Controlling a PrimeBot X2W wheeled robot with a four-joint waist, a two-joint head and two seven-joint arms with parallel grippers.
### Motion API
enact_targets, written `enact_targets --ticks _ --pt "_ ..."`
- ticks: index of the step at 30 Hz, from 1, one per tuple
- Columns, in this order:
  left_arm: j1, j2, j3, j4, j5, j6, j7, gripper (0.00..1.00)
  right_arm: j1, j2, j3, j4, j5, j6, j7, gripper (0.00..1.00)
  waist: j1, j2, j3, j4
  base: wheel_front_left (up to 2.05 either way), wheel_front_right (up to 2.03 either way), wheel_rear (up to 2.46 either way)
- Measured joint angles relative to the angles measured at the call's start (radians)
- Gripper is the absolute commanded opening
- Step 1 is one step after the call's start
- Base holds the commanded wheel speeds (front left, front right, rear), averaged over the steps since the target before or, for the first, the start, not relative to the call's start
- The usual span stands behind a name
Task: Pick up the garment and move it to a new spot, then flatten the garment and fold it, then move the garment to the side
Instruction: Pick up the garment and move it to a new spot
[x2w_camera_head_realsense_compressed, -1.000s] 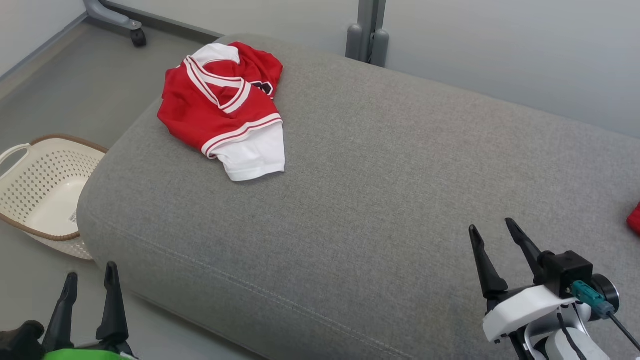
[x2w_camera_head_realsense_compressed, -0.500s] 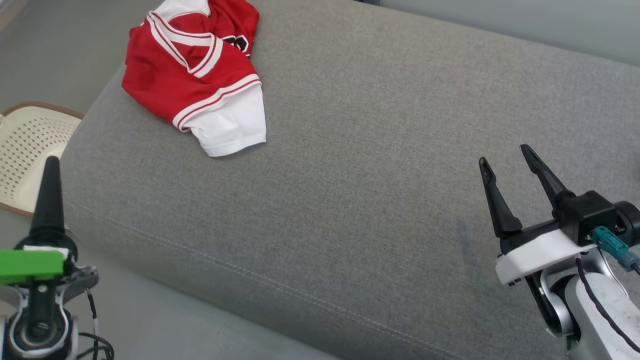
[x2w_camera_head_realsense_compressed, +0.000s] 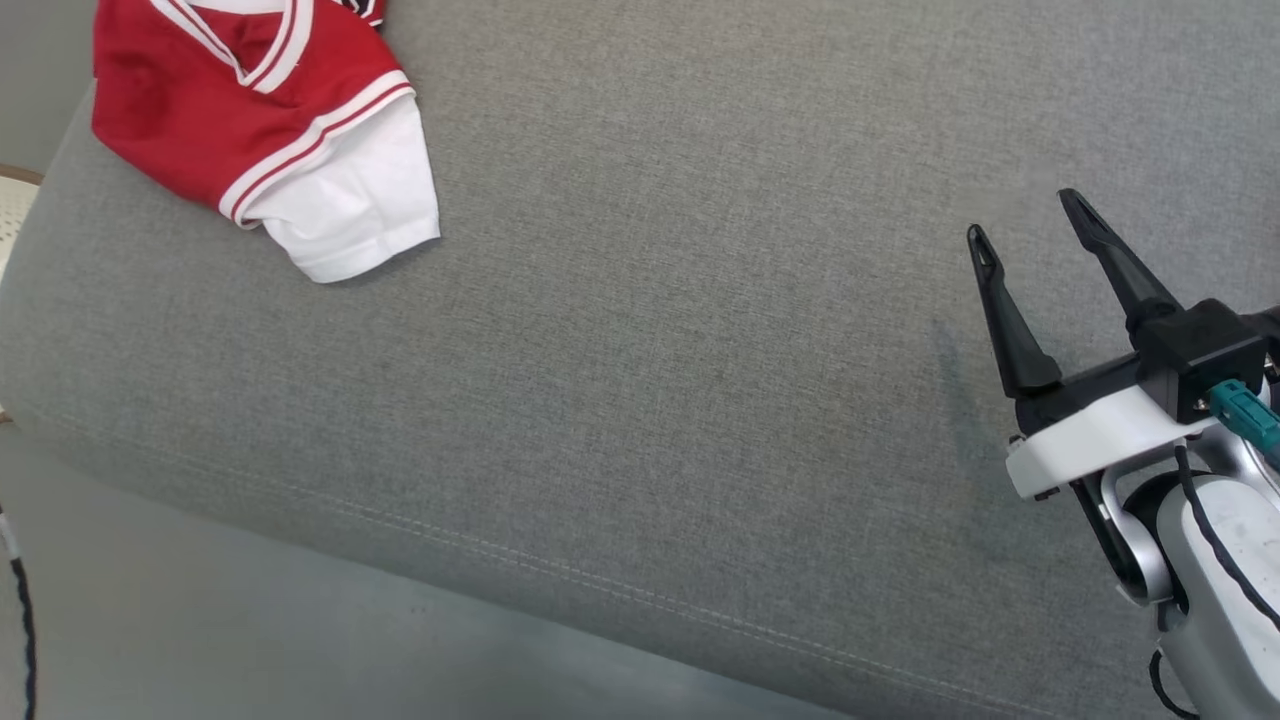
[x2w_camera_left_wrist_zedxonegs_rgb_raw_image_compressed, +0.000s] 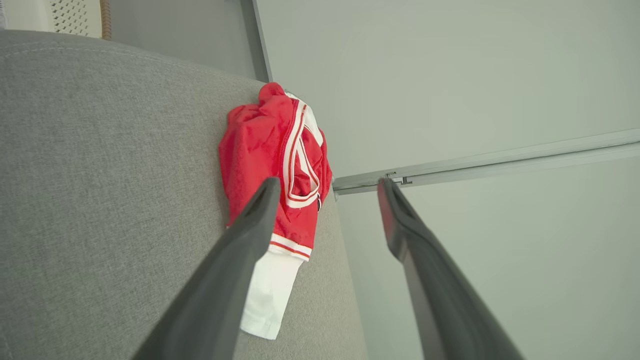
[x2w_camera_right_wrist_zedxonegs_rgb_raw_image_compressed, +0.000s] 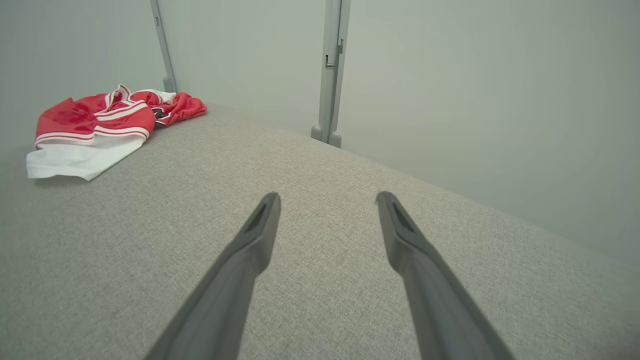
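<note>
The garment (x2w_camera_head_realsense_compressed: 250, 130) is a crumpled red jersey with white trim and a white sleeve, lying at the far left end of the grey cushion (x2w_camera_head_realsense_compressed: 650, 400). It also appears in the left wrist view (x2w_camera_left_wrist_zedxonegs_rgb_raw_image_compressed: 275, 170) and the right wrist view (x2w_camera_right_wrist_zedxonegs_rgb_raw_image_compressed: 95, 130). My right gripper (x2w_camera_head_realsense_compressed: 1030, 215) hovers open over the cushion's right side, far from the garment, with nothing between its fingers. My left gripper (x2w_camera_left_wrist_zedxonegs_rgb_raw_image_compressed: 327, 185) is open and empty, its fingers pointing toward the garment from a short distance, rolled sideways beside the cushion.
A perforated cream basket (x2w_camera_left_wrist_zedxonegs_rgb_raw_image_compressed: 75, 15) sits on the floor beyond the cushion's left end. A grey wall with upright metal posts (x2w_camera_right_wrist_zedxonegs_rgb_raw_image_compressed: 332, 70) runs behind the cushion. The cushion's front edge (x2w_camera_head_realsense_compressed: 600, 590) drops to grey floor.
The head camera has tilted down and right, so garment and basket slid toward the upper left. My left gripper has left the head view. My right gripper has moved level over the cushion.
</note>
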Motion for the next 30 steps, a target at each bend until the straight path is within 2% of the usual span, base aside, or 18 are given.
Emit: enact_targets --ticks 5,10,16,30 --pt "-0.058 0.066 -0.027 0.102 0.001 0.000 0.075 1.00 -0.020 -0.012 -0.003 -0.029 -0.010 0.000 0.023 1.00 0.0000 0.0000 0.048 -0.039 0.00 0.00 0.00" --pt "-0.116 0.068 -0.028 0.265 -0.032 0.000 0.135 1.00 -0.037 -0.018 -0.005 -0.040 -0.024 0.000 0.037 1.00 0.0000 0.0000 0.088 -0.081 0.00 0.00 0.00" --pt "-0.159 0.069 -0.034 0.392 -0.041 0.000 0.167 1.00 -0.041 -0.027 -0.017 -0.047 -0.024 0.000 0.049 1.00 0.0001 0.0000 0.113 -0.122 0.00 0.00 0.00" --pt "-0.328 0.089 -0.058 0.578 -0.051 0.000 0.208 1.00 -0.044 -0.050 -0.035 -0.116 -0.030 0.000 0.092 1.00 0.0000 0.0000 0.157 -0.170 0.00 0.00 0.00"
